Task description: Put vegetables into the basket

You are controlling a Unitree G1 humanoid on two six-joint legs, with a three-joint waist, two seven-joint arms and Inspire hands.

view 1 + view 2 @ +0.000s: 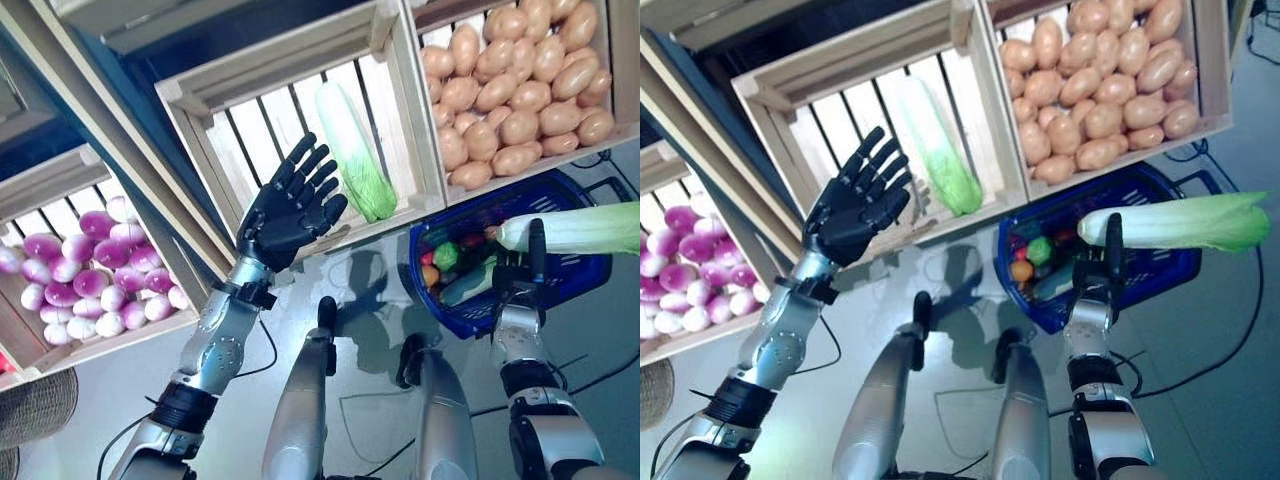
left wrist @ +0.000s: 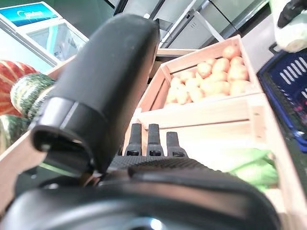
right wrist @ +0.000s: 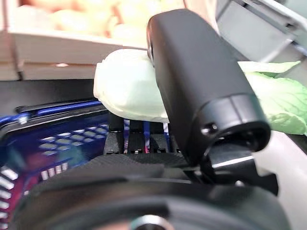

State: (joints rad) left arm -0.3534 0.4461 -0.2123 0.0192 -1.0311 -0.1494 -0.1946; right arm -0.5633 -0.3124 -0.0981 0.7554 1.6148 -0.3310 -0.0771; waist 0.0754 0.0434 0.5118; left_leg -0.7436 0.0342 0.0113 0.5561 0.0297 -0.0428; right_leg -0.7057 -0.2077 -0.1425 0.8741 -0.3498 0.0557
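Observation:
My right hand (image 1: 520, 275) is shut on a long pale green cabbage (image 1: 580, 228) and holds it level just above the blue basket (image 1: 590, 272) on the floor. In the right wrist view my thumb (image 3: 201, 81) lies over the cabbage's white stem end (image 3: 124, 86), with the basket's wall (image 3: 48, 143) below. The basket holds several small vegetables, among them a green round one (image 1: 446, 256) and an orange one (image 1: 430, 275). My left hand (image 1: 290, 215) is open and empty, raised in front of the middle crate, beside a second long green cabbage (image 1: 355, 150) lying there.
A wooden stand of slatted crates (image 1: 200, 110) rises behind the basket. The middle crate's front rail (image 1: 400, 215) is close to my left hand. The basket stands under the right crate's front edge (image 1: 540, 170). Grey floor (image 1: 380, 280) lies in front.

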